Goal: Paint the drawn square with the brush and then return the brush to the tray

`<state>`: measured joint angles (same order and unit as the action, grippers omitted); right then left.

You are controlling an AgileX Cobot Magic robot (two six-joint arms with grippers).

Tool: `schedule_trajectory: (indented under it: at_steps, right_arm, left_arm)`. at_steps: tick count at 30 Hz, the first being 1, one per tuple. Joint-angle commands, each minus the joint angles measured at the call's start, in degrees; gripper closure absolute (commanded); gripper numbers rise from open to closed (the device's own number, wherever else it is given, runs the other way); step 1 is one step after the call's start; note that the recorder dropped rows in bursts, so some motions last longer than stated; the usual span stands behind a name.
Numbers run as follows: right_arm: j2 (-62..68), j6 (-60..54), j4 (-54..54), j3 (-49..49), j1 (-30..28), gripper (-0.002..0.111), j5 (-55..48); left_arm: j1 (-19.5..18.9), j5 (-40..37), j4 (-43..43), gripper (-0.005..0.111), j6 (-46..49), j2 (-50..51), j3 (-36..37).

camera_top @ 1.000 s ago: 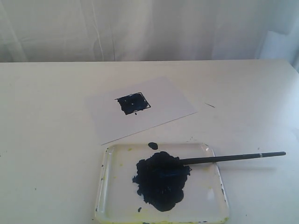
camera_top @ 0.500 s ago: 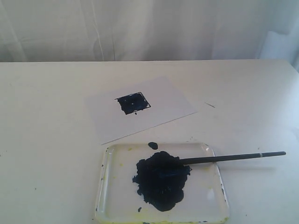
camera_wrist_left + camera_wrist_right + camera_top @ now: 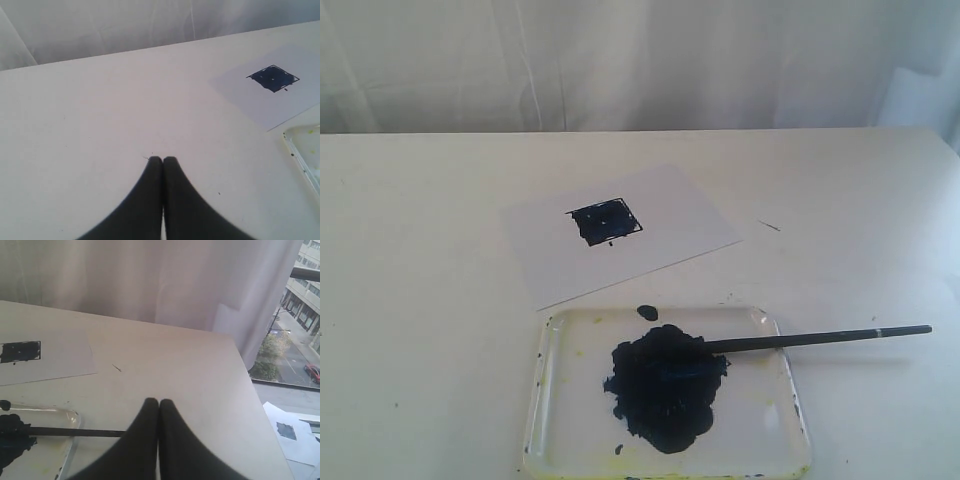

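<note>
Brush (image 3: 810, 339) lies w/ tip in the tray's (image 3: 767, 432) dark paint blob (image 3: 665, 387), handle out over tray rim. Drawn square (image 3: 606, 221), filled dark, sits on paper (image 3: 670, 215) just beyond tray. Left gripper (image 3: 162, 160) & right gripper (image 3: 158, 402) both pinched tight, empty, clear of tray.

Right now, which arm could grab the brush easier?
The right arm, probably. The right gripper, shut, sees the brush handle, which pokes out over the right side of the tray. The left gripper sees only table, paper and a tray corner, no brush.
</note>
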<state>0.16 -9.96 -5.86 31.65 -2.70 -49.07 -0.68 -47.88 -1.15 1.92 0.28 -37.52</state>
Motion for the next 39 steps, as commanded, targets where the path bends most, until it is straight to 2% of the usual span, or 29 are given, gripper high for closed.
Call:
schedule_trajectory:
  at_steps: [1, 8, 23, 25, 27, 30, 39]
  right_arm:
    - [-0.2, 1.2, 0.1, -6.5, -0.2, 0.108, 10.0]
    - [-0.2, 1.2, -1.4, -13.6, -0.2, 0.108, 24.1]
    - [-0.2, 1.1, -2.3, -27.4, -0.2, 0.108, 39.2]
    - [-0.2, 1.1, -2.3, -29.5, -0.2, 0.108, 40.7]
    - [-0.2, 1.1, -2.3, -31.6, -0.2, 0.108, 42.0]
    - [-0.2, 1.1, -1.6, -31.6, -0.2, 0.108, 39.1]
    - [-0.2, 1.2, -1.6, -31.6, -0.2, 0.108, 38.9]
  left_arm:
    - [0.3, 10.0, -0.3, 0.107, -1.9, -0.3, 8.0]
    - [0.3, 25.7, -1.5, 0.107, -3.8, -0.3, 20.2]
    - [0.3, 45.5, -1.8, 0.107, -3.4, -0.3, 37.4]
    - [0.3, 47.9, -1.8, 0.107, -3.4, -0.3, 37.5]
    - [0.3, 44.3, -1.4, 0.107, -2.3, -0.3, 37.5]
    - [0.3, 43.9, -1.4, 0.107, -0.8, -0.3, 37.5]
    - [0.3, 40.1, -1.4, 0.107, -0.4, -0.3, 37.5]
